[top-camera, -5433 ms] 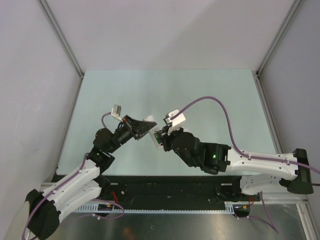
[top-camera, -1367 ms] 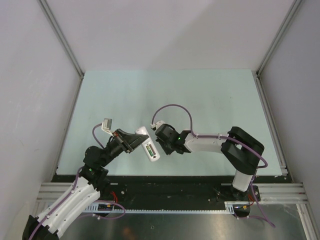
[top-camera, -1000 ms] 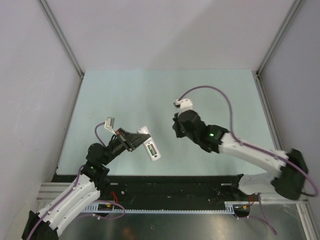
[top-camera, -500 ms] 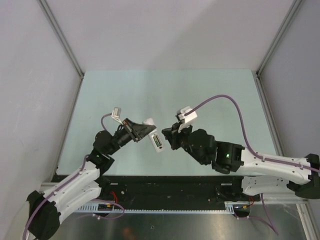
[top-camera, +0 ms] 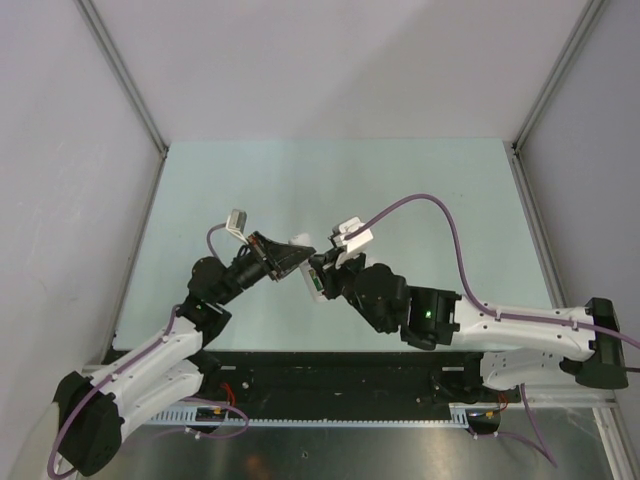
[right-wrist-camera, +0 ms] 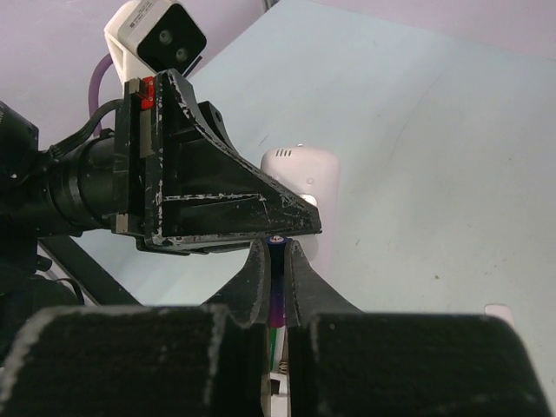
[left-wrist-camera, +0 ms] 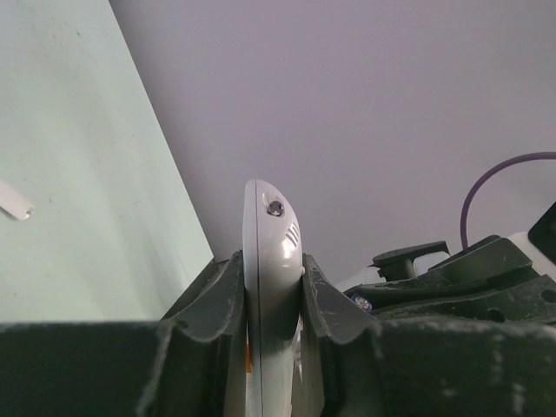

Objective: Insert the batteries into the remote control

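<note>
Bases of two arms, bolted at the near edge of the pale green table (top-camera: 400, 190); both arms are reached inward and are met above its near middle.

Left gripper (left-wrist-camera: 272, 261): pressed onto the remote control (left-wrist-camera: 268, 228), which is pinched by its broad faces and held clear of the table. In the left wrist view the remote is seen edge-on, with its rounded end outermost, past the fingers (left-wrist-camera: 221, 291).

Right gripper (right-wrist-camera: 276, 254): jaws nearly together, pinching the dark purple battery (right-wrist-camera: 276, 300) lengthwise. Only a slim strip of it is seen between the pads. Its tip is presented just below the edge of the left gripper's finger and just beside the remote; contact cannot be told.

Green battery (top-camera: 313, 284): seen from above as a green patch in the remote's back recess, on the side turned towards the right gripper.

Small white piece (left-wrist-camera: 14, 200): laid flat on the table, well apart from both grippers. It is also seen at the right edge of the right wrist view. What it is cannot be told.

Enclosure walls (top-camera: 330, 70): plain pale grey, noted behind and at both sides of the table.
</note>
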Controlling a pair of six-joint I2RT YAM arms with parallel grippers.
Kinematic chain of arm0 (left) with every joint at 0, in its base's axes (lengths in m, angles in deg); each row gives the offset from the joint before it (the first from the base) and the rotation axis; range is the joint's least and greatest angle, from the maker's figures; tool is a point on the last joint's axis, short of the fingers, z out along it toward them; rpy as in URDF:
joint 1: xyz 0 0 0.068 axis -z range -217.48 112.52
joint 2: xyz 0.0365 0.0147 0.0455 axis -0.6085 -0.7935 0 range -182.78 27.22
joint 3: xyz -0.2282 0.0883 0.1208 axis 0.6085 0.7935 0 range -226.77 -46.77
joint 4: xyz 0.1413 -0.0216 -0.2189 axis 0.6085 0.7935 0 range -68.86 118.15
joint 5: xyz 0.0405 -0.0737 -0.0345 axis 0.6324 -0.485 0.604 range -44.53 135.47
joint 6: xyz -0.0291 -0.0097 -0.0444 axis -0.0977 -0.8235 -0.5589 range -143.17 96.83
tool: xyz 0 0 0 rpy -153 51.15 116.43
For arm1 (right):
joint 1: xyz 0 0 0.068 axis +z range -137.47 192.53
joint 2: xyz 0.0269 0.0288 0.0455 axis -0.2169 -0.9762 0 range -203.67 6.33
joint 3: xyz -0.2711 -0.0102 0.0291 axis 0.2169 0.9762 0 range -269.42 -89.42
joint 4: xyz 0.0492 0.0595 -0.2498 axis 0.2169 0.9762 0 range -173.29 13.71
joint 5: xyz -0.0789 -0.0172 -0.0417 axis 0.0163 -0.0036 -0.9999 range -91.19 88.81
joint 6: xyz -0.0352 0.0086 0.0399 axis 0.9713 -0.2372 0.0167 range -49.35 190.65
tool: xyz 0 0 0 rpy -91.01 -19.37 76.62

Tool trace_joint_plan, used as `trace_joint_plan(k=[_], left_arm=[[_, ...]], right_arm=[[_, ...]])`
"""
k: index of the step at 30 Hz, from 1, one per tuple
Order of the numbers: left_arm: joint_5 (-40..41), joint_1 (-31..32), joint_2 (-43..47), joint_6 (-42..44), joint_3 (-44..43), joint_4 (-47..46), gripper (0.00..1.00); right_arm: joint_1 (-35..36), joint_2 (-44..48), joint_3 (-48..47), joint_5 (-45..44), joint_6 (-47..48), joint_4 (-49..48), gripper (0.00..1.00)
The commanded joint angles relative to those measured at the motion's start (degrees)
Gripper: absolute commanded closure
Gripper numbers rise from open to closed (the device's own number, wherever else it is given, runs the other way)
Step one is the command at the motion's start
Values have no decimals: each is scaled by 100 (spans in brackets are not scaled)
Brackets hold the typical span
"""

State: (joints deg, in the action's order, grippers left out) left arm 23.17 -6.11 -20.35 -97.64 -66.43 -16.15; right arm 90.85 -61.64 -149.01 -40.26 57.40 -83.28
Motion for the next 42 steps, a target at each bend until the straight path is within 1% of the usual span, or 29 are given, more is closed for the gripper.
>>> trace_joint_plan(k=[1,15,19,22,26,42], left_arm=[[-116,9,37,-243,-293,-366,100],[25,18,90,-366,-249,-366,100],[59,9,81,-357,-249,-366,100],[60,9,90,-348,-258,-357,100],[60,9,90,-339,-258,-357,100],[112,9,81,-304,-240,-375,100]], right_arm=[[78,-77,-70,-294,130,-344,100],[236,-226,-70,-637,183,-116,100],[245,-226,-70,-541,139,-28,100],[253,-244,-70,-523,52,253,100],[280,-296,-70,-453,-28,394,100],[403,-182,-70,-505,-318,676,100]])
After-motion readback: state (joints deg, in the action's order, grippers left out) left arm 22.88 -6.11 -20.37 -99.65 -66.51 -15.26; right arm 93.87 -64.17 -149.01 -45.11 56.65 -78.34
